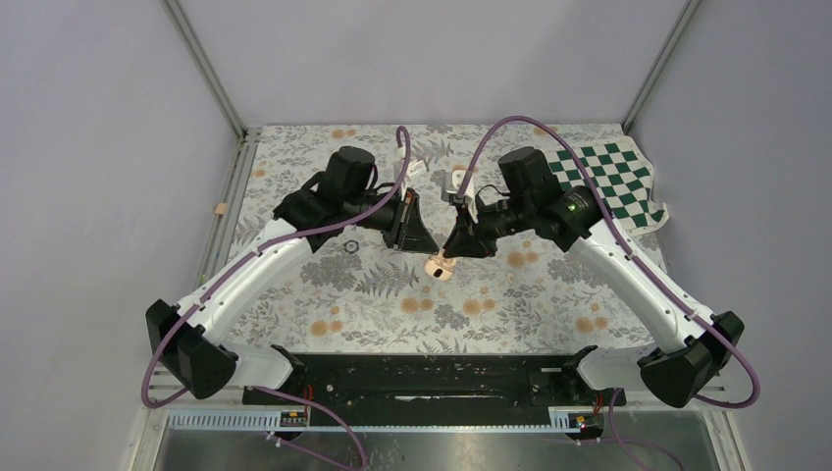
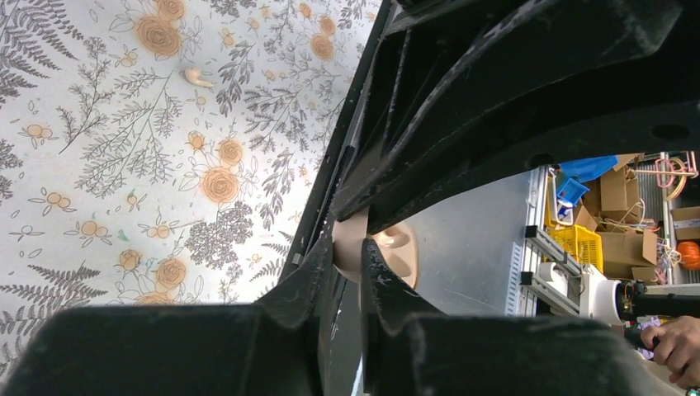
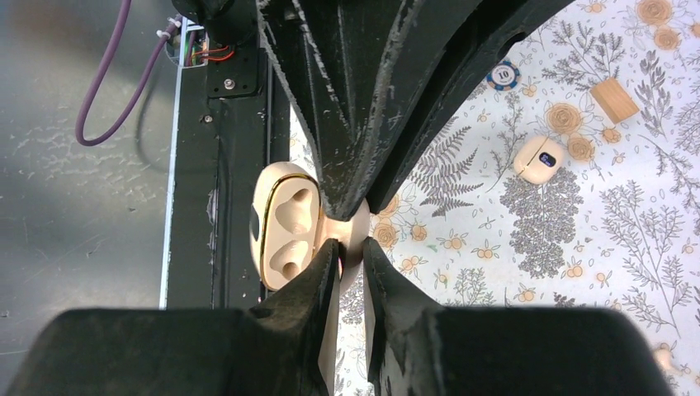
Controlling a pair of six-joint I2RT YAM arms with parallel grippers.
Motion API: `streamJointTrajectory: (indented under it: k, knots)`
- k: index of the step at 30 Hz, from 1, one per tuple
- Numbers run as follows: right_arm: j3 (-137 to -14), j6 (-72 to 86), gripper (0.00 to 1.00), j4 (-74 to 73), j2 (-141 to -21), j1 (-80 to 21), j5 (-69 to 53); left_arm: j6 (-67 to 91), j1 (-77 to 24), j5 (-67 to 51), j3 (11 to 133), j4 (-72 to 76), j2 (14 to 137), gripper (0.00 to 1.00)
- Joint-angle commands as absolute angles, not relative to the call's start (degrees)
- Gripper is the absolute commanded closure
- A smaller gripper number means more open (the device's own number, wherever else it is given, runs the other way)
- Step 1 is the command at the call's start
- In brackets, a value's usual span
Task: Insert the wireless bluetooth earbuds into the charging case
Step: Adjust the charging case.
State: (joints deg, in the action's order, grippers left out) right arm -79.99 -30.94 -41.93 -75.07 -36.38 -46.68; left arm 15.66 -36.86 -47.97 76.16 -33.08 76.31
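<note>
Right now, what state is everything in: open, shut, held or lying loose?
charging case: open, both hollows empty, pinched between the pincers.
left pincer: shut, apparently on the case.
right pincer: shut on the case.
earbud: loose on the flowered cloth, outside the case.
peach gadget with dark window: lying on the cloth, untouched.

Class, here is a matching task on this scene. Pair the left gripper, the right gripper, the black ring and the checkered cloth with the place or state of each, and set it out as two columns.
Column one
1 left gripper
2 right gripper
3 black ring
4 checkered cloth

Column two
A spread at the far right corner
B shut on the charging case alongside the right gripper
C lying loose on the floral cloth
D holding the open charging case

Pairs: 1-B, 2-D, 3-C, 4-A
</note>
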Motion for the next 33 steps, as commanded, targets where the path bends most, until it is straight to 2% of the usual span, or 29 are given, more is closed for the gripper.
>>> streamJointTrajectory:
  k: [1,2,7,8,10,13,15,19,24,28,33]
  knots:
    - [-82.44,-30.65,1.00,-41.40,-75.17,-36.83,-48.27,15.86,-37.87,-48.99,79.14,-31.60,77.23,0.97]
    - [-82.44,-30.58,1.00,-41.40,-75.15,-36.83,-48.19,15.90,-38.04,-49.04,79.04,-31.48,77.32,1.00]
    - [-82.27,-30.20,1.00,-41.40,-75.14,-36.78,-47.69,16.60,-38.45,-48.67,78.36,-30.48,77.46,1.00]
    - [-82.27,-29.79,0.97,-41.25,-75.07,-36.82,-47.18,16.69,-38.48,-48.56,78.33,-30.43,77.44,1.00]
    - [-82.03,-27.30,0.72,-39.70,-74.91,-36.82,-45.50,16.83,-38.53,-48.24,78.08,-30.22,77.31,1.00]
    - [-81.54,-23.32,0.51,-37.25,-73.83,-36.83,-41.83,16.87,-38.53,-47.19,77.70,-30.14,77.00,1.00]
    - [-81.18,-20.17,0.41,-35.01,-72.63,-36.81,-37.03,16.87,-38.57,-46.07,77.39,-30.15,76.70,1.00]
    - [-79.87,-14.62,0.33,-30.48,-69.02,-36.76,-28.06,16.79,-38.56,-43.03,77.00,-30.15,76.13,1.00]
    - [-80.22,-2.11,0.18,-27.84,-64.51,-36.83,-15.78,17.66,-38.45,-35.11,76.52,-28.25,75.00,1.00]
    - [-79.45,14.68,0.14,-27.11,-62.33,-36.79,-7.77,21.97,-38.48,-27.33,74.15,-18.46,73.24,1.00]
    - [-67.13,43.50,0.13,-18.41,-55.09,-36.59,5.35,28.65,-38.63,-6.66,66.25,-3.88,69.55,1.00]
